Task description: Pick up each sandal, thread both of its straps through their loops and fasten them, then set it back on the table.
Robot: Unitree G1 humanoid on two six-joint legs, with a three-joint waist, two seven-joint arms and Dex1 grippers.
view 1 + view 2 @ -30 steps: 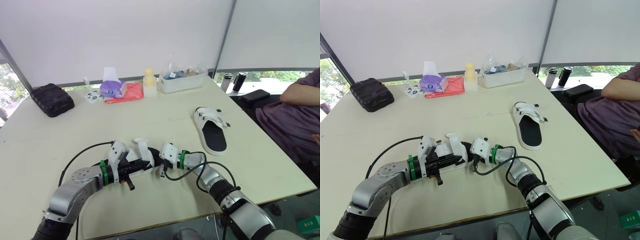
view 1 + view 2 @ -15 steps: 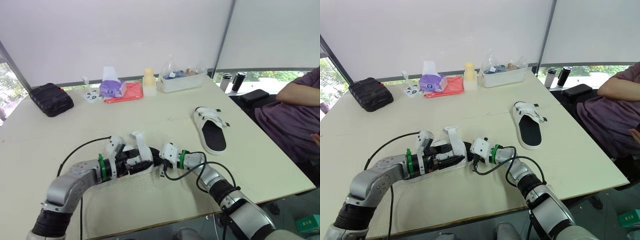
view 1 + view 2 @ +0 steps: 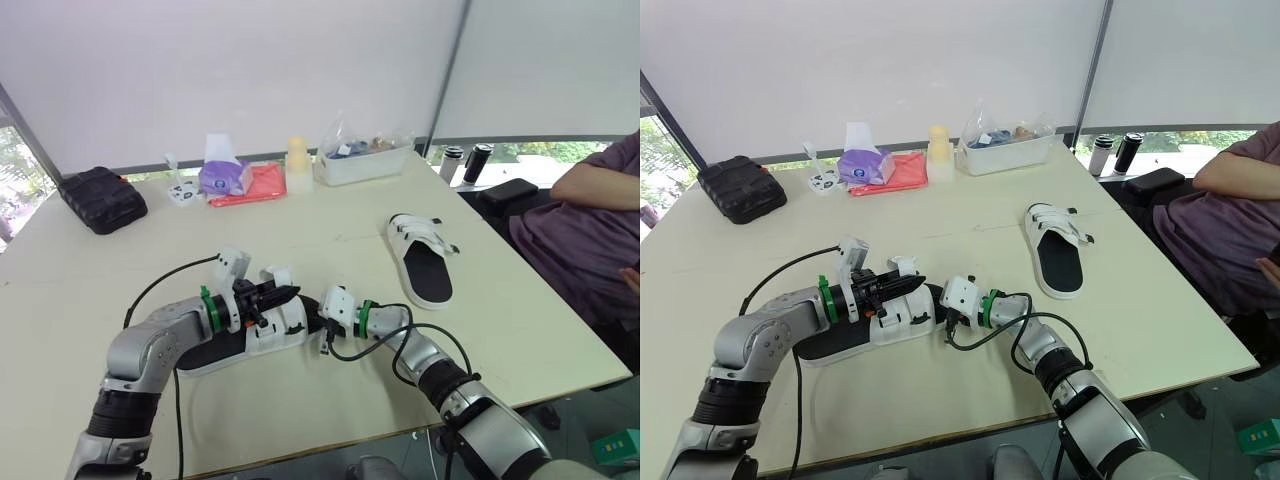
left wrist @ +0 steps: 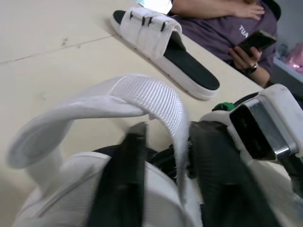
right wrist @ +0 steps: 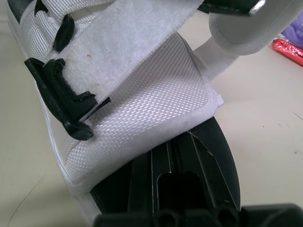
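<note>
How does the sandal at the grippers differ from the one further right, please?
The near sandal has a strap arched loose; the far sandal has both flat. The near sandal sits between left gripper and right gripper; the far sandal lies alone. Both are white with black footbeds.

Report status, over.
Left gripper at near sandal's strap. Right gripper rests shut on that sandal's end. Strap unfastened. Far sandal on table, nothing in the way.

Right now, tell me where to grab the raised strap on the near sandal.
Probably the free tip of the strap, pinched across its flat faces, from above on the left: it arches up off the sandal, so the tip hangs clear.
</note>
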